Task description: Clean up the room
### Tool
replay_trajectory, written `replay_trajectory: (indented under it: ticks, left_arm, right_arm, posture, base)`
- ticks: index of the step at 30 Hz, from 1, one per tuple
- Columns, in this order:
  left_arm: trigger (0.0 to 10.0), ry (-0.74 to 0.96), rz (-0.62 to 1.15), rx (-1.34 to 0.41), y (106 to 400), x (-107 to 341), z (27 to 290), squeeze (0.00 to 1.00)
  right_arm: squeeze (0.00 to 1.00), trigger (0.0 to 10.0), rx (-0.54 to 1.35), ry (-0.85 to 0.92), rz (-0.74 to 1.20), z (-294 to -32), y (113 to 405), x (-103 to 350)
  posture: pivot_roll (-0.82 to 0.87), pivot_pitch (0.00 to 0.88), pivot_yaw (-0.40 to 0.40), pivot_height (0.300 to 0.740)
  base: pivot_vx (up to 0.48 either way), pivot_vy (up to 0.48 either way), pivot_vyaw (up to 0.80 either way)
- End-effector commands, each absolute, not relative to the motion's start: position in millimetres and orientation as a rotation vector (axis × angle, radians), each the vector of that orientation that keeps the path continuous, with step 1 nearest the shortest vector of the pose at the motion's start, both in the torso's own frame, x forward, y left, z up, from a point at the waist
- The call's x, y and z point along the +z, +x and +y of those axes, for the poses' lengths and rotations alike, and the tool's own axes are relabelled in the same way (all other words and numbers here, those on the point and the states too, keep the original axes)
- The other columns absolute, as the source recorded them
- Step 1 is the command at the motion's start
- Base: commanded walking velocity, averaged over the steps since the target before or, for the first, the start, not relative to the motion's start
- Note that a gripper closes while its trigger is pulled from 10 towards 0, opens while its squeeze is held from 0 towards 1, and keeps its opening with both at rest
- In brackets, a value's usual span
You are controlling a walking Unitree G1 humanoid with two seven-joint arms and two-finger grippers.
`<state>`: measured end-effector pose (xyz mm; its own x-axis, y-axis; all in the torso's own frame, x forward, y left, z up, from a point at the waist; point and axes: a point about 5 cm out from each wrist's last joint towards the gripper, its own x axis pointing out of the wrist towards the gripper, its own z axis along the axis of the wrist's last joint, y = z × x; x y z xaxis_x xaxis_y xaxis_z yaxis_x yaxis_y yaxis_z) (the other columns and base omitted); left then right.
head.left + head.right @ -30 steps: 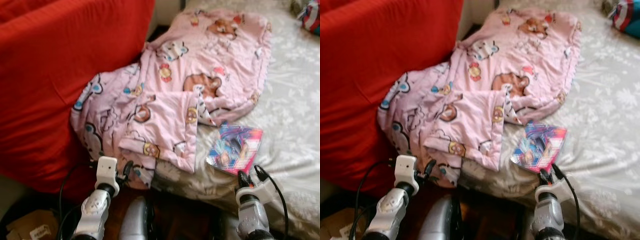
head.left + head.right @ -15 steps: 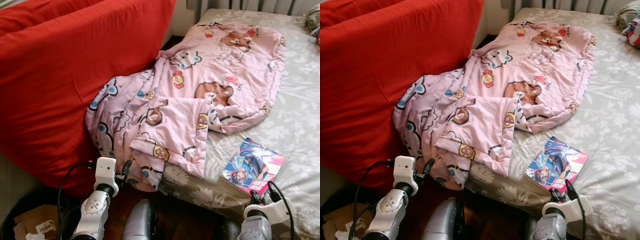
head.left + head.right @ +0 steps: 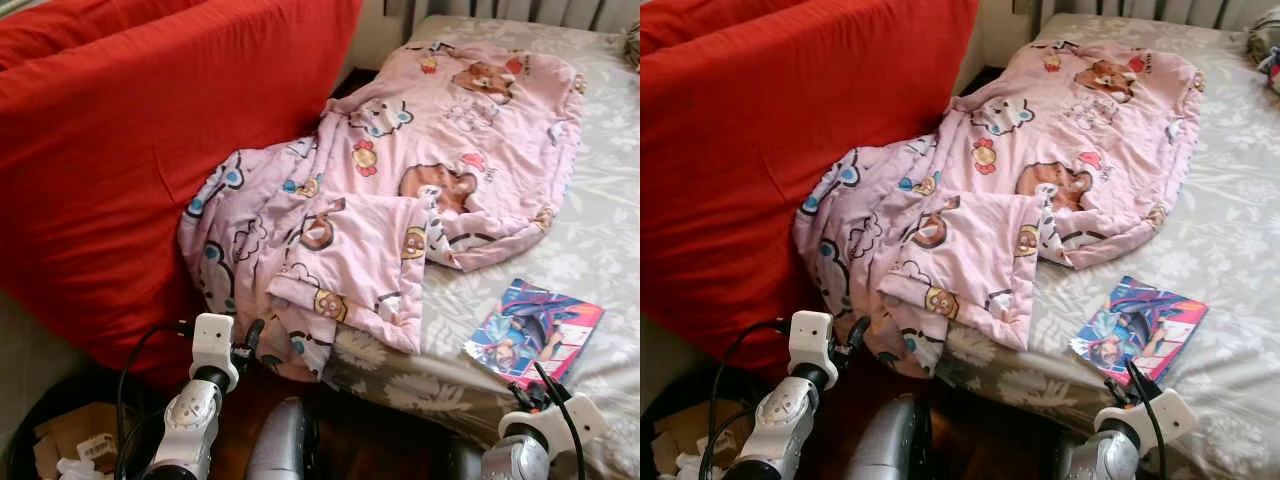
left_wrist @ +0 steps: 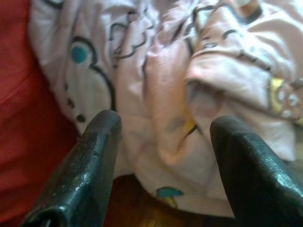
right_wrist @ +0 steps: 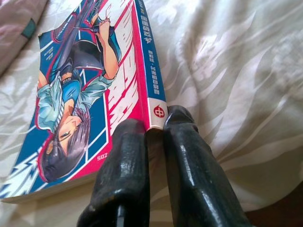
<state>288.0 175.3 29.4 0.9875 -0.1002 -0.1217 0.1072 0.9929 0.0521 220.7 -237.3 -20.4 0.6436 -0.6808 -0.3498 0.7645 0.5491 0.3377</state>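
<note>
A comic book (image 3: pixel 535 330) with a blue and pink cover lies flat on the grey flowered bedsheet (image 3: pixel 600 230), near the bed's front edge. My right gripper (image 5: pixel 154 125) is shut, its tips right at the near corner of the book (image 5: pixel 80 94). A pink cartoon-print blanket (image 3: pixel 400 170) is crumpled across the bed and hangs over its left edge. My left gripper (image 4: pixel 163 123) is open, low at the hanging part of the blanket (image 4: pixel 161 71), with nothing between its fingers.
A big red cushion (image 3: pixel 150 130) leans against the bed on the left, touching the blanket. A dark bin with cardboard and paper (image 3: pixel 70 435) sits on the floor at the lower left. Dark wooden floor shows under the bed edge.
The camera has swung, so the whole scene has slid and the blur has gone. My right gripper stays at the book's near edge. The left arm has moved slightly.
</note>
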Motion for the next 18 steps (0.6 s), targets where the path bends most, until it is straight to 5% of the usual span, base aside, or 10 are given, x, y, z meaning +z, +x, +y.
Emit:
replay_trajectory:
  ticks: [1,5,11,16,18]
  left_arm:
    - [10.0,0.068,0.136,-0.079,284.2,25.3,184.3,0.00]
    - [10.0,0.069,0.133,-0.078,284.4,25.4,184.7,0.00]
    - [10.0,0.068,0.129,-0.079,284.9,25.4,183.1,0.00]
    - [10.0,0.068,0.128,-0.079,285.2,25.3,182.3,0.00]
    - [10.0,0.071,0.129,-0.081,285.2,25.2,181.8,0.00]
  right_arm:
    - [0.00,0.0,-1.088,0.349,0.154,-273.2,187.8,-18.8]
    - [0.00,0.0,-1.037,0.134,0.104,-276.9,195.2,-0.1]
    - [0.00,0.0,-1.010,0.083,0.090,-271.2,202.0,5.0]
    - [0.00,0.0,-0.945,0.337,0.190,-252.8,209.5,-12.8]
    - [0.00,0.2,-0.958,0.570,0.261,-243.9,207.6,-28.2]
  posture:
    - [0.06,0.120,0.088,0.611]
    - [0.06,0.120,0.088,0.611]
    - [0.06,0.120,0.087,0.611]
    - [0.06,0.120,0.085,0.611]
    - [0.06,0.122,0.085,0.611]
  base:
    - [0.000,0.000,0.00]
    - [0.000,0.000,0.00]
    - [0.000,0.000,0.00]
    - [0.000,0.000,0.00]
    - [0.000,0.000,0.00]
